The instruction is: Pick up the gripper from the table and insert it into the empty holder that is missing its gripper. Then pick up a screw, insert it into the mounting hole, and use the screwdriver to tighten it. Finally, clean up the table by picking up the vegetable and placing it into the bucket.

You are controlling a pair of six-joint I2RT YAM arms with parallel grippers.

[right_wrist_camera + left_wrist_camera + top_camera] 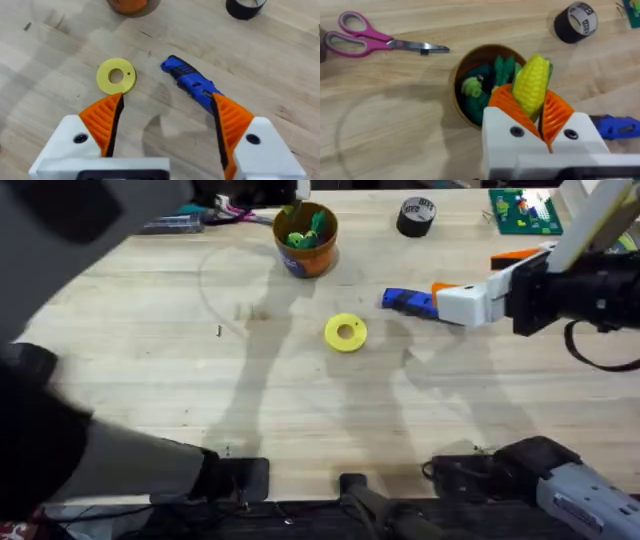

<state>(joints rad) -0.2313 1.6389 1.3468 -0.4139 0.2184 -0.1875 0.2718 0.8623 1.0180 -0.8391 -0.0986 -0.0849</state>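
My left gripper [529, 96] is shut on the vegetable, a yellow toy corn [532, 80], held just above the orange-brown bucket [462, 102], which has green pieces inside. In the overhead view the bucket [305, 240] stands at the back middle of the table. The blue screwdriver [408, 301] lies flat right of centre. My right gripper [465, 272] hovers open beside it, and both of its white holders carry orange tips. In the right wrist view the screwdriver [192, 85] lies just ahead of the open right gripper [167, 100]. A tiny dark piece [219, 331], perhaps a screw, lies left of centre.
A flat yellow ring [346, 332] sits mid-table. A black tape roll [416, 216] and a green board [523, 210] are at the back right. Pink scissors [370, 42] lie left of the bucket. The raised left arm [60, 330] shows as a large dark blur.
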